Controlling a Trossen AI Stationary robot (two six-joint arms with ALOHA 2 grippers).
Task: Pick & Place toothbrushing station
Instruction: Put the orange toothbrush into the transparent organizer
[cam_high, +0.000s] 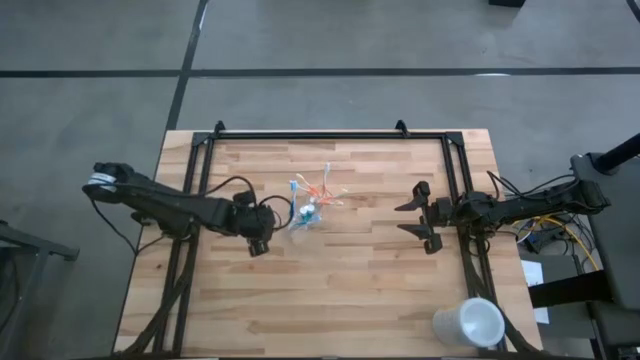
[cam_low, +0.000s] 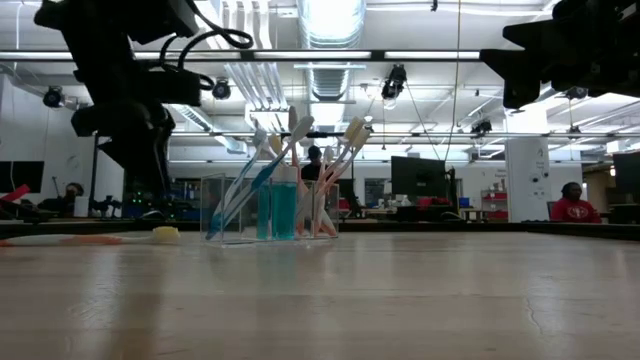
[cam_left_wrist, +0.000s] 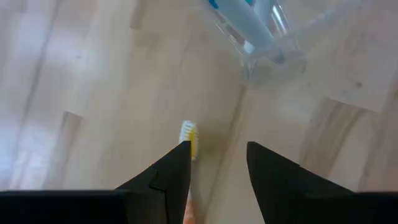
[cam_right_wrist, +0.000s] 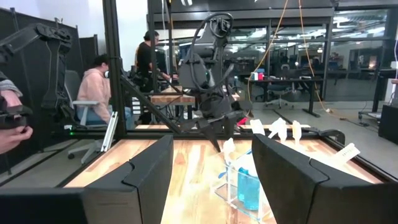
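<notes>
We note the table holds the clear cup of toothbrushes mid-board. The left gripper, jaws parted and empty, hangs just beside the cup, straddling a loose toothbrush lying flat, handle running back between its fingers. The right gripper, parted and empty, waits well apart.

Clear glossy plastic cup on matt wooden table.
</notes>
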